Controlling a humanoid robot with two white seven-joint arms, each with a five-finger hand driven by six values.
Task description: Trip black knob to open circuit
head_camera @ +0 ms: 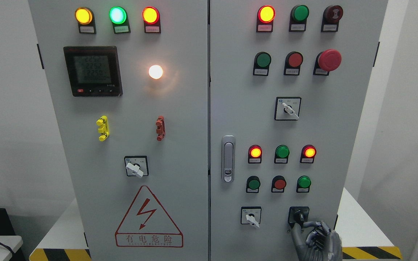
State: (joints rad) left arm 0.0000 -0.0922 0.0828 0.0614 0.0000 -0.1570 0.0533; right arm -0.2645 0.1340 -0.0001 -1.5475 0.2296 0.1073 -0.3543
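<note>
A pale grey cabinet (180,145) carries lamps glowing yellow (83,15), green (117,15) and red-orange (150,15), a red mushroom button (329,60), a black knob (299,216), a red-outlined lightning warning triangle (148,217) and yellow-and-black hazard stripes (370,252) at its base, beside a dark grey metallic right hand (316,241)

Grey electrical cabinet front with lamps, buttons and switches.
Upper left, a digital meter (92,71); lower left, a red warning triangle (148,217); upper right, a red mushroom button (329,60); centre, a silver door latch (228,158).

Head camera faces the cabinet (209,108) front squarely (close, level with it).
</note>
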